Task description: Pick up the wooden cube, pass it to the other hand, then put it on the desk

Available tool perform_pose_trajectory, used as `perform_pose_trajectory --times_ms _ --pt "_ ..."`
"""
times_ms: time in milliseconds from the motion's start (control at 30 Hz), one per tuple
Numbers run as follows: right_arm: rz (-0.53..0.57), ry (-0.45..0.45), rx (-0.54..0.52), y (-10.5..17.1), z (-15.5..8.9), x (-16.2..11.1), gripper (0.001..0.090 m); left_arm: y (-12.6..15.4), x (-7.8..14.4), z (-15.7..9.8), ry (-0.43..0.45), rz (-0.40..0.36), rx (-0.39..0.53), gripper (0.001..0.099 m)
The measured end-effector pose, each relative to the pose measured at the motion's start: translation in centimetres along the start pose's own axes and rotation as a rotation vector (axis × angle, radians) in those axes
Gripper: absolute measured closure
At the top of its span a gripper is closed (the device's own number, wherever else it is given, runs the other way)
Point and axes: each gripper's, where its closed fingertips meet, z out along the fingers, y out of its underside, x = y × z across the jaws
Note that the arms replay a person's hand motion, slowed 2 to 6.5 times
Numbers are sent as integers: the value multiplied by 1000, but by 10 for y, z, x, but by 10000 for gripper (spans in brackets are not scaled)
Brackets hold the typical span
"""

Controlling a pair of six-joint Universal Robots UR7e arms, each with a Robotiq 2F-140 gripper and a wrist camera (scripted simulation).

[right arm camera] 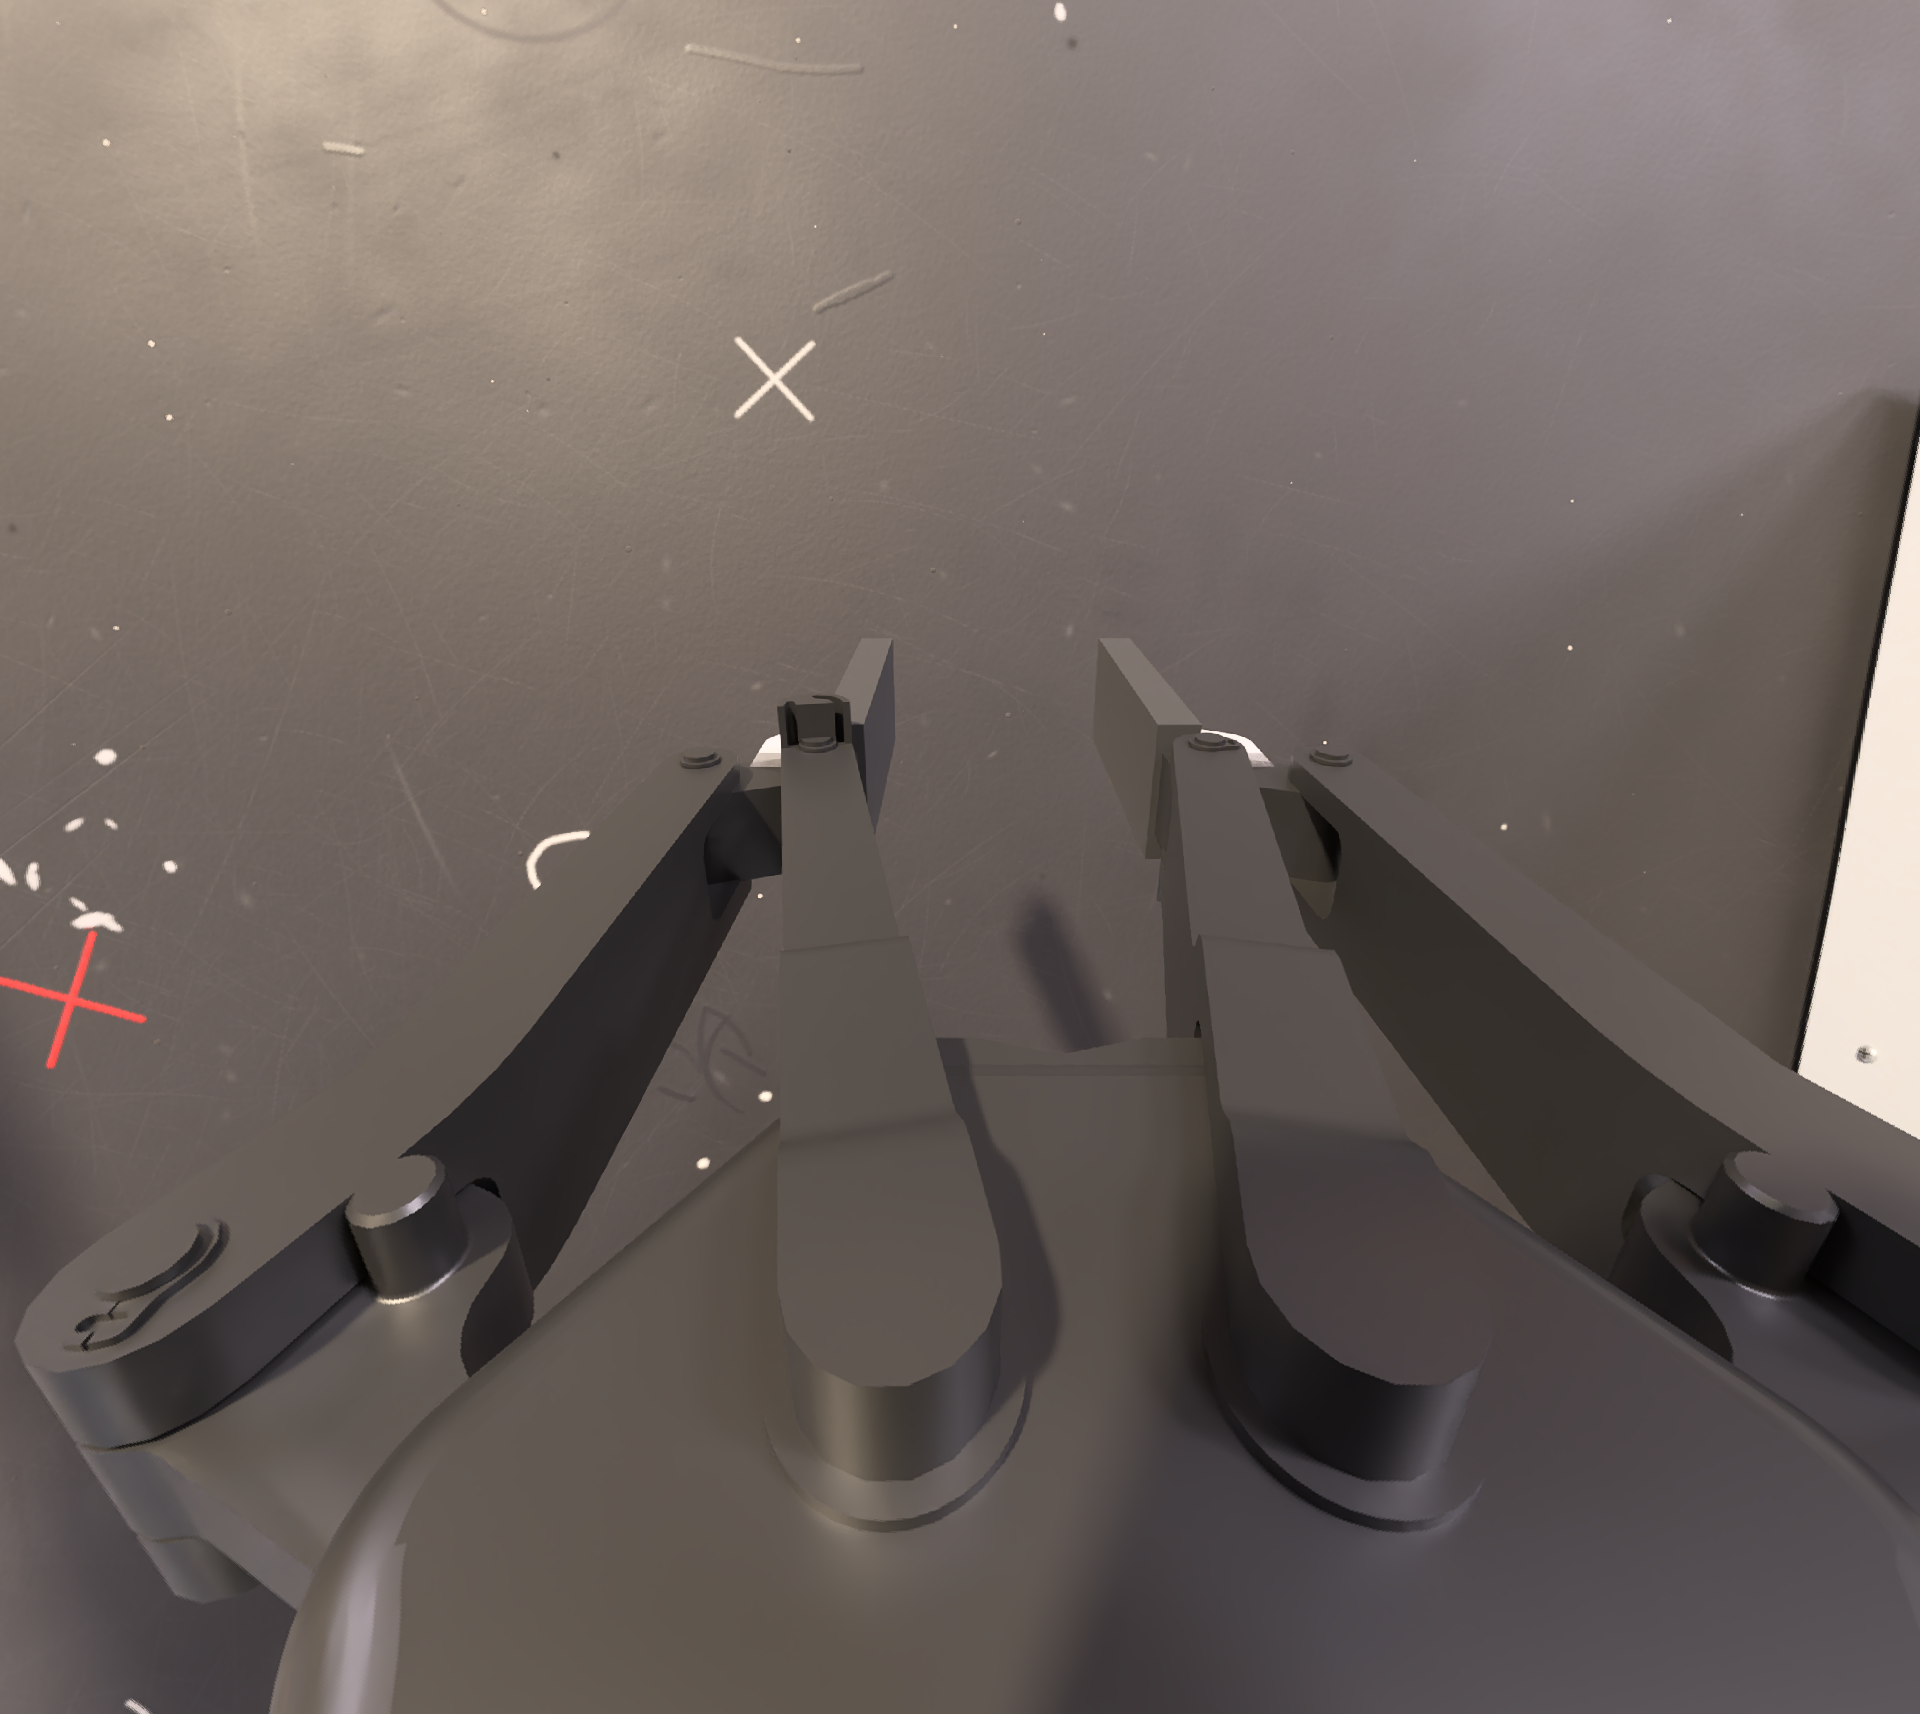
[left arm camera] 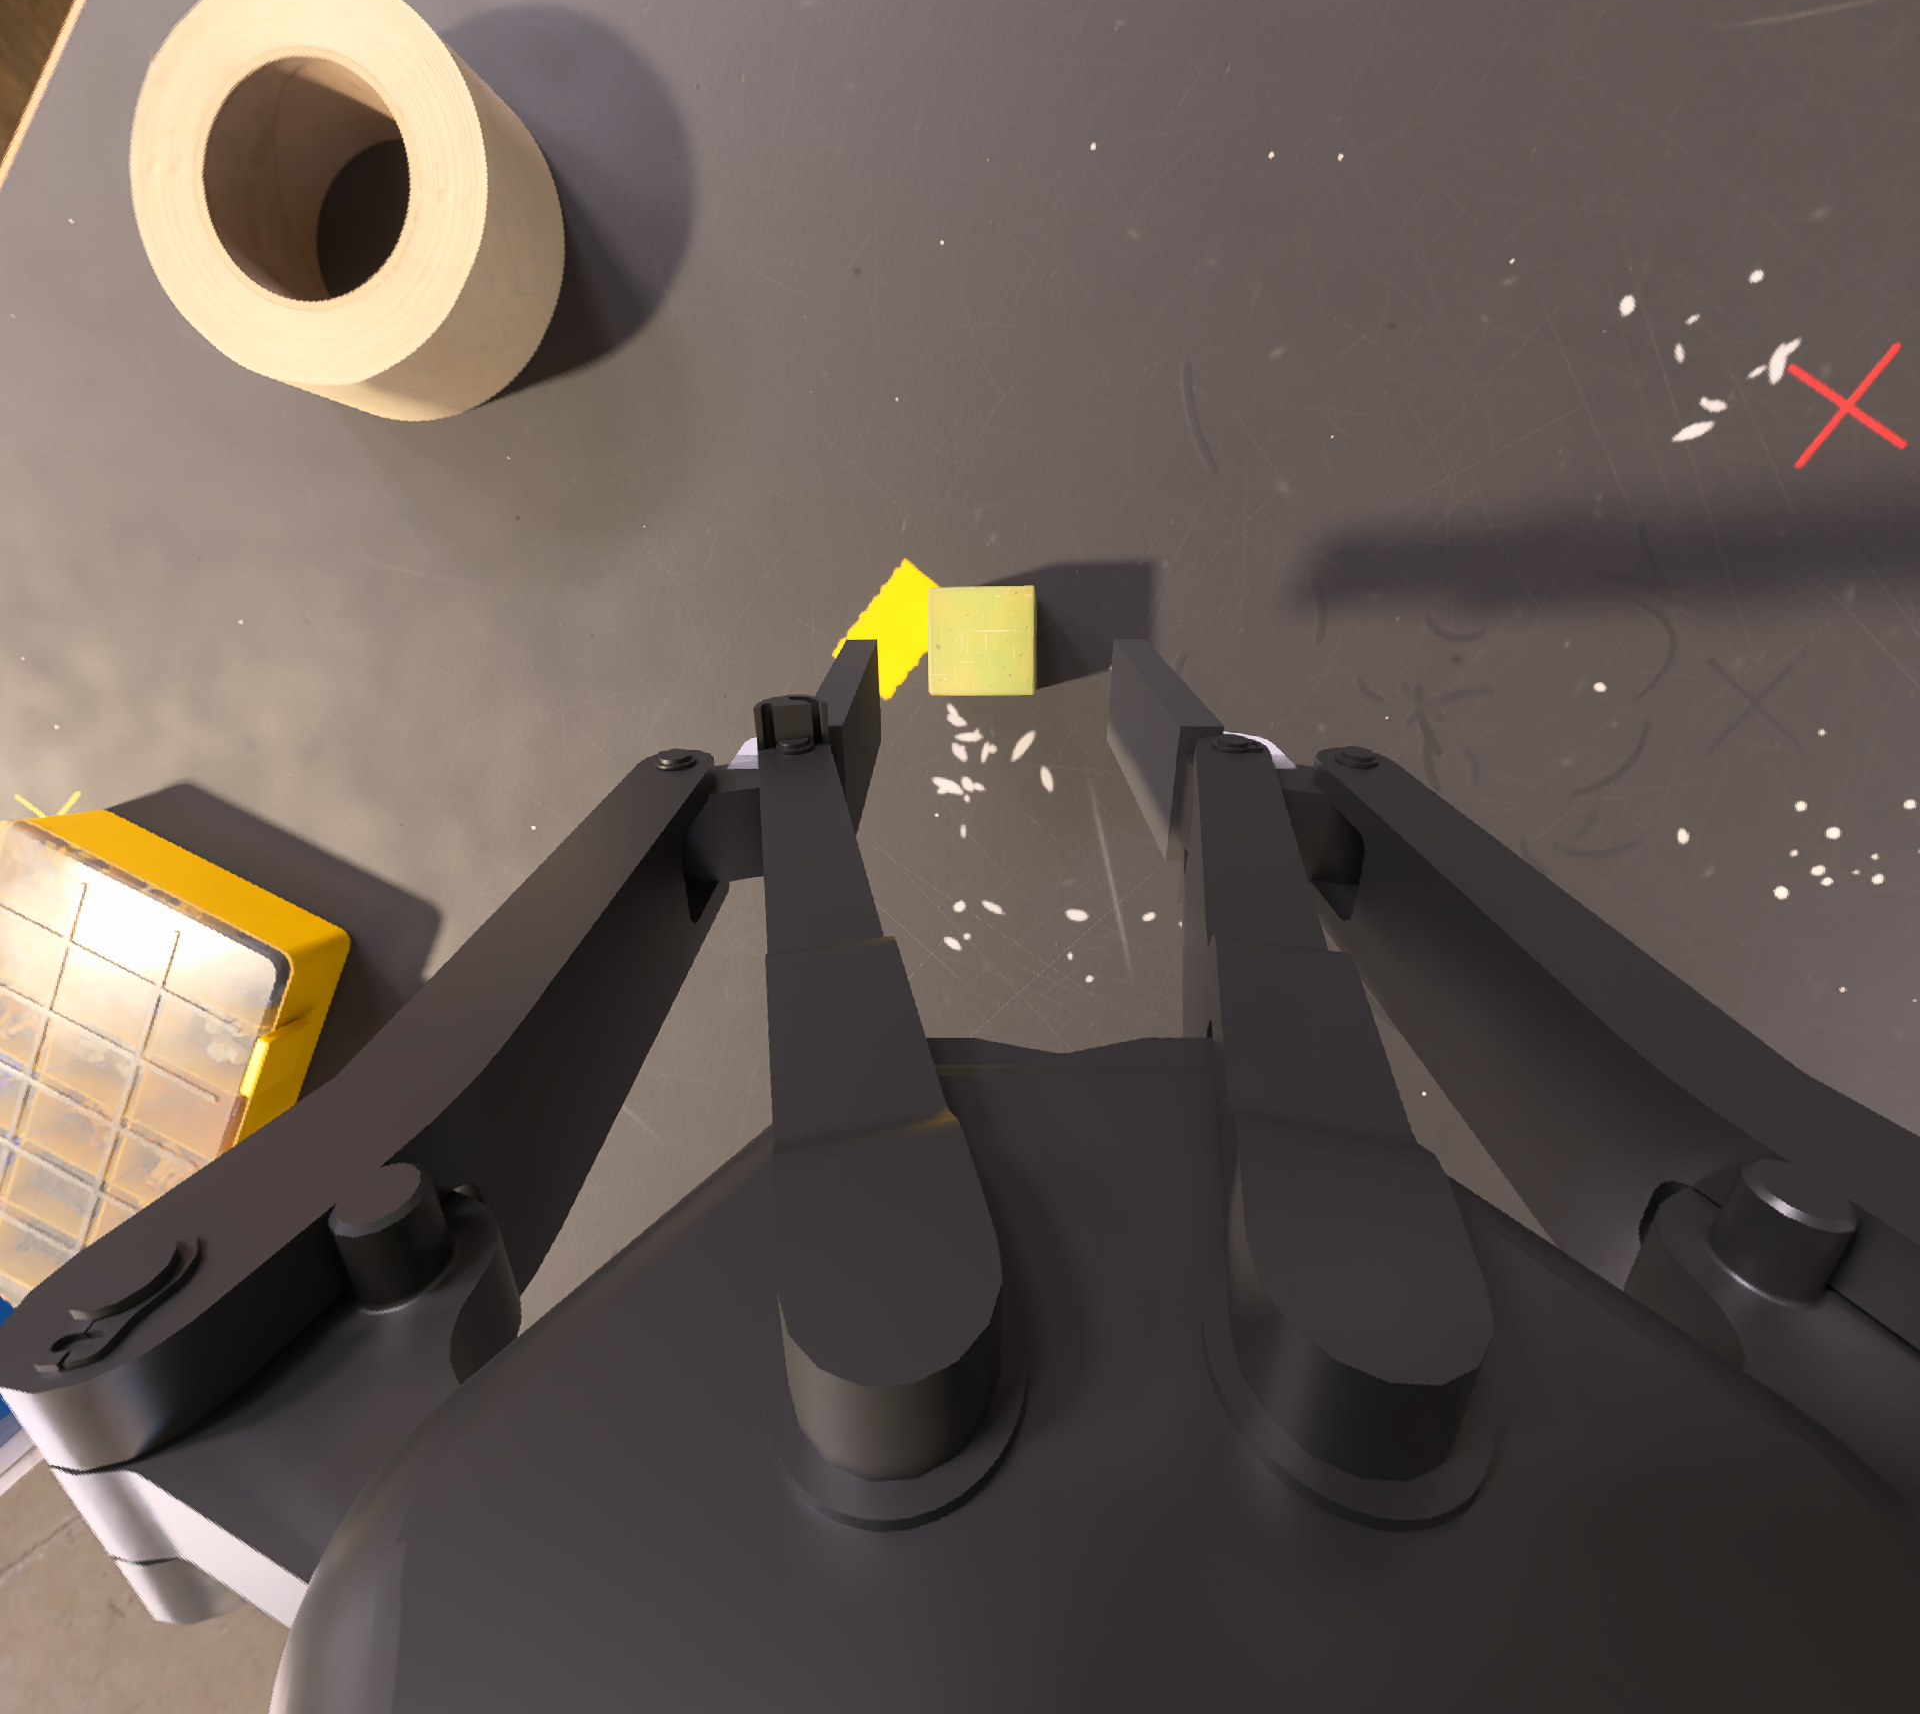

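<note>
A small pale yellow-green wooden cube (left arm camera: 981,640) sits on the dark grey desk (left arm camera: 1247,210), partly over a bright yellow mark (left arm camera: 888,615). My left gripper (left arm camera: 992,672) is open above the desk, its fingertips on either side of the cube and a little nearer the camera, not touching it. My right gripper (right arm camera: 994,672) is open and empty over a bare part of the desk (right arm camera: 935,158). The cube does not show in the right wrist view.
A thick beige tape roll (left arm camera: 332,189) lies at the far left. A yellow box with a clear gridded lid (left arm camera: 135,1020) stands at the left edge. A red cross (left arm camera: 1849,407) (right arm camera: 73,999) and a white cross (right arm camera: 774,379) mark the desk. A white panel (right arm camera: 1870,833) is at the right.
</note>
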Motion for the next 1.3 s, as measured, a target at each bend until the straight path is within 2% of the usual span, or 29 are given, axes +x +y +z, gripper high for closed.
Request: perform_pose_trajectory --times_ms 300,467,767,933,1300 --pt "-1 5 0 1 -1 2 386 1 5 18 44 3 -56 394" --pt "0 4 2 1 -2 2 385 -1 4 27 60 -2 -69 353" --pt "5 -1 8 1 -4 3 385 -2 3 42 89 -24 -95 335" --pt "7 -6 13 1 -4 3 385 -1 3 50 111 -33 -116 268" --pt "6 -6 12 1 -5 3 385 4 2 62 126 -35 -148 248"
